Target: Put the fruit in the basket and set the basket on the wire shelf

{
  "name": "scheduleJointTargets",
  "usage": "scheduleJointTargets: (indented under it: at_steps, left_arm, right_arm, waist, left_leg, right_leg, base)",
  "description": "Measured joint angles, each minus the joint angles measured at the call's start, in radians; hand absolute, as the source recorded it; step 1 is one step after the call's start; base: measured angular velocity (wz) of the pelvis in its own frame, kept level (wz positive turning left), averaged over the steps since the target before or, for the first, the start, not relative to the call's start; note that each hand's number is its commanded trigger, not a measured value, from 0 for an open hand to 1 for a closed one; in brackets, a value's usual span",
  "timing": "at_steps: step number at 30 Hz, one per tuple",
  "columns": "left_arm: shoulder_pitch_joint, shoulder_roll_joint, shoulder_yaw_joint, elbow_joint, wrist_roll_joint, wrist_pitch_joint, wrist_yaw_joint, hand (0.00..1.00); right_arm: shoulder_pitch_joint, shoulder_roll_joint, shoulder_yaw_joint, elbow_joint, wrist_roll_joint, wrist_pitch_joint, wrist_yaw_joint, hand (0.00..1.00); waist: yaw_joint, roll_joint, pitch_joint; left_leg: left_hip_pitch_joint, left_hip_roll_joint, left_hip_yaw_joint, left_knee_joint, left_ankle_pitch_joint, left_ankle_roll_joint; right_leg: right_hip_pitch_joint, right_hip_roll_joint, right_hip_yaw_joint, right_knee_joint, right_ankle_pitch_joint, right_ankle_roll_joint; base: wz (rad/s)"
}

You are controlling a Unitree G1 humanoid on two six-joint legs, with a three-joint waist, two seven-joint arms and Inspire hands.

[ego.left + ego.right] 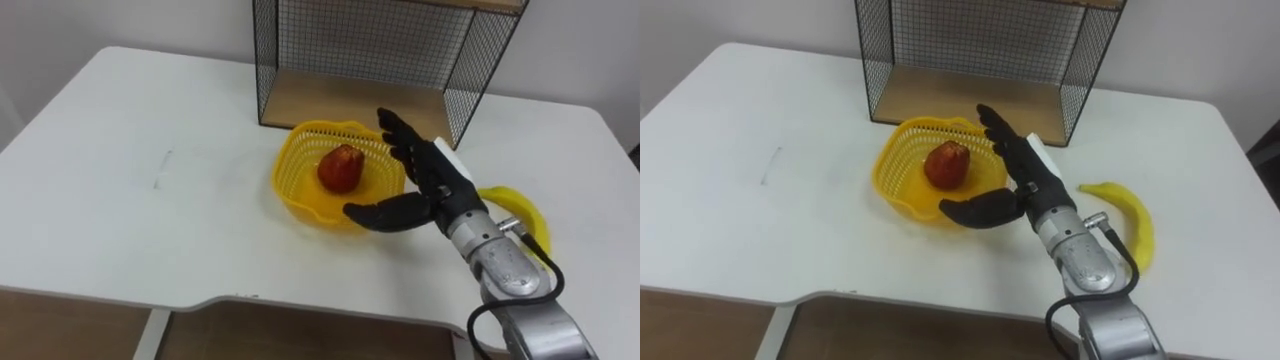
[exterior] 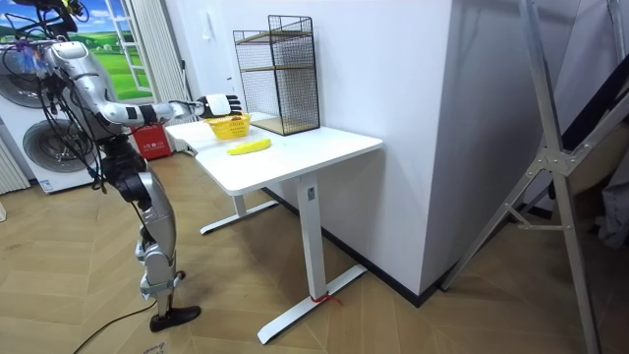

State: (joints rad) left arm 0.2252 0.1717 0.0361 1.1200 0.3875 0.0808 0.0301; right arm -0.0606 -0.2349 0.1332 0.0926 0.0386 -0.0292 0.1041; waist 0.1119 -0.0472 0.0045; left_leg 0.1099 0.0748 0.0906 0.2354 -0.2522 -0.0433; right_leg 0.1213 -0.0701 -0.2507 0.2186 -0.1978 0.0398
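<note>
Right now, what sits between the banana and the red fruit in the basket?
The right hand, open, at the basket rim on the banana's side; the right eye view shows it.

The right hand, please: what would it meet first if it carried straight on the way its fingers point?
Probably the wire shelf: the open right hand, above the right rim of the basket, aims at its lower board. Height unclear, so the rim might come first.

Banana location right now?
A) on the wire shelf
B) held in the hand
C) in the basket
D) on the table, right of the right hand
D: the banana lies on the table to the right of the open right hand; the basket holds the red fruit.
</note>
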Motion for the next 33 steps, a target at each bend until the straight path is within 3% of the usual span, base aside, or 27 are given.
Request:
scheduleJointTargets:
  at_steps: [8, 18, 29, 33]
  left_arm:
    - [0.020, 0.000, 0.000, -0.021, -0.001, -0.007, 0.000, 0.00]
    - [0.044, 0.003, 0.015, -0.046, -0.001, -0.018, 0.000, 0.00]
    - [0.062, 0.008, 0.020, -0.087, -0.001, -0.027, 0.005, 0.00]
    - [0.062, 0.014, 0.020, -0.088, -0.001, -0.017, 0.007, 0.00]
  right_arm:
    - [0.000, 0.000, -0.085, -0.042, 0.002, -0.035, -0.097, 0.00]
    - [0.000, -0.035, -0.195, -0.042, 0.037, -0.036, -0.237, 0.00]
    - [0.003, -0.113, -0.197, -0.019, -0.011, -0.046, -0.358, 0.00]
    - [0.002, -0.120, -0.197, 0.104, -0.057, -0.044, -0.368, 0.00]
  waist:
    - [-0.013, 0.000, -0.0010]
    - [-0.048, -0.012, -0.0051]
    - [-0.053, -0.027, -0.0036]
    - [-0.049, -0.040, -0.0065]
  left_leg:
    - [0.007, 0.000, 0.001, 0.001, 0.000, 0.000]
    - [0.006, -0.001, 0.001, -0.005, 0.001, 0.000]
    - [0.005, -0.002, 0.004, -0.006, 0.001, 0.000]
    - [0.008, -0.002, 0.003, -0.007, 0.001, 0.000]
  right_leg:
    - [0.008, 0.000, 0.002, 0.000, 0.000, 0.000]
    - [0.006, 0.000, 0.004, -0.001, -0.001, 0.001]
    - [0.000, 0.001, 0.005, -0.014, -0.001, 0.001]
    - [0.005, 0.001, 0.004, -0.013, -0.001, 0.001]
  base:
    - [0.00]
    - [0.00]
    - [0.00]
    - [0.00]
